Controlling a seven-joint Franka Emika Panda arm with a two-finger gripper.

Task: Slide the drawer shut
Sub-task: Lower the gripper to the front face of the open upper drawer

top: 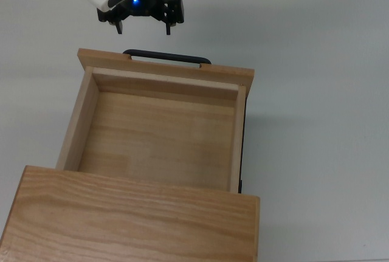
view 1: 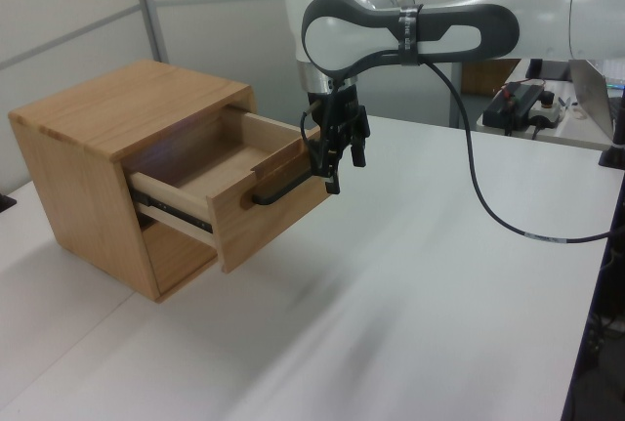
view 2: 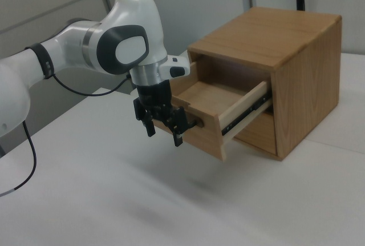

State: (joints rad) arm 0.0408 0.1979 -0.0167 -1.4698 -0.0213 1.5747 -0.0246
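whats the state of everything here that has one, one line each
drawer: pulled well out of the cabinet, empty inside
handle: not gripped, free of the fingers in the top view
hand: open, empty, just in front of the drawer's front panel
cabinet: upright on the table, upper slot open, slide rail exposed

The white arm points its gripper straight down, jaws apart.
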